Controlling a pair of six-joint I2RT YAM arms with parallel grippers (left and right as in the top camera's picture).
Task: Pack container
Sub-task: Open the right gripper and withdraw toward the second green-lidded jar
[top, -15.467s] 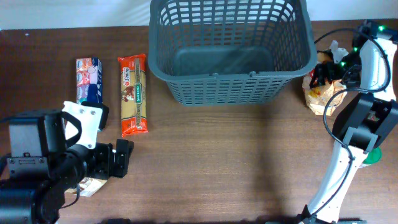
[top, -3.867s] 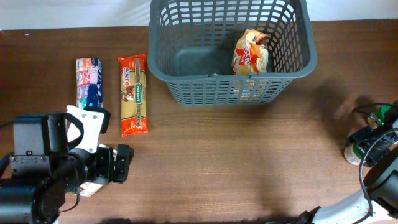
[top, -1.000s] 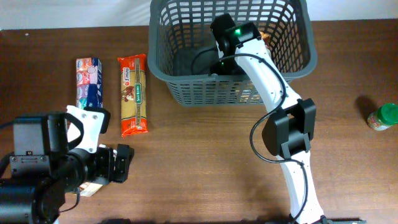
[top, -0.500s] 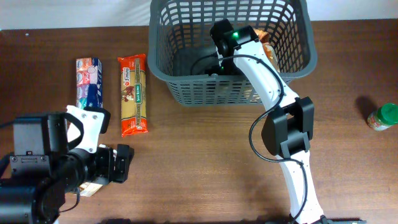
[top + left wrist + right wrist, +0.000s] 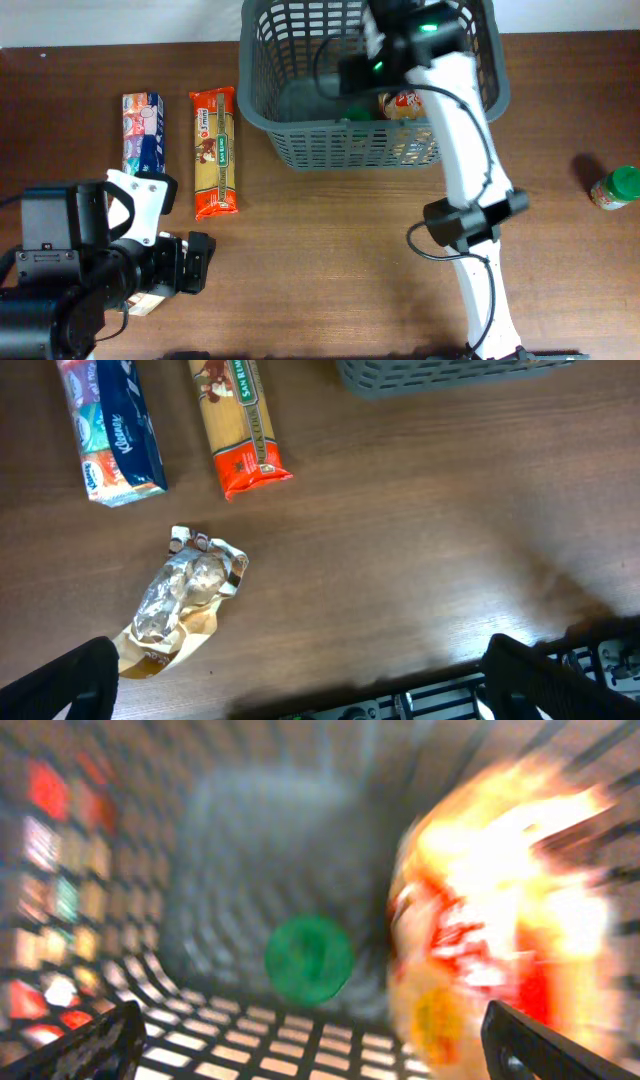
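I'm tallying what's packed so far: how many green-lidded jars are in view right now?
2. The first jar sits inside the basket, beside the orange snack bag; the second jar stands on the table near its right edge. The right arm could hide more.

Overhead: fixed, straight down, whole table, basket at far edge. Left wrist: downward, moderately near, left of basket; shares spaghetti pack and tissue pack with overhead. Right wrist: close, blurred, inside basket.

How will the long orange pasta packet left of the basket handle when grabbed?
The pasta packet lies long and straight, so probably stiff, its contents brittle. Its glossy film may slip. Lying flat, it seems unlikely to roll.
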